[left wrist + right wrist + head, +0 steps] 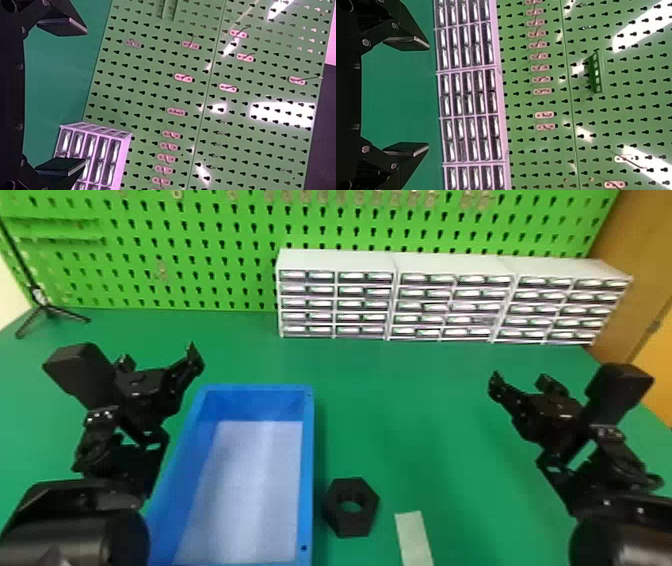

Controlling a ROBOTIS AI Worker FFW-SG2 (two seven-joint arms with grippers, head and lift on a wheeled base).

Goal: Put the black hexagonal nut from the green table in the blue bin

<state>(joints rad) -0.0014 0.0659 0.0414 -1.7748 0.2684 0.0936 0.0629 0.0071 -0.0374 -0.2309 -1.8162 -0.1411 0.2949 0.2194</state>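
Observation:
The black hexagonal nut (351,507) lies flat on the green table (400,410), just right of the blue bin (308,470), with its hole facing up. Bare pale bottom shows inside the bin. My left gripper (159,352) is raised by the bin's far left corner, well away from the nut; in the left wrist view the same gripper (84,97) is open with nothing between its fingers. Over the table's right side is my right gripper (520,377), far from the nut; the right wrist view has this gripper (428,97) open too, also holding nothing.
A pale strip (414,540) lies right of the nut near the front. White drawer cabinets (390,297) stand along the back before the green pegboard (190,255). A small black tripod (47,310) is at the back left.

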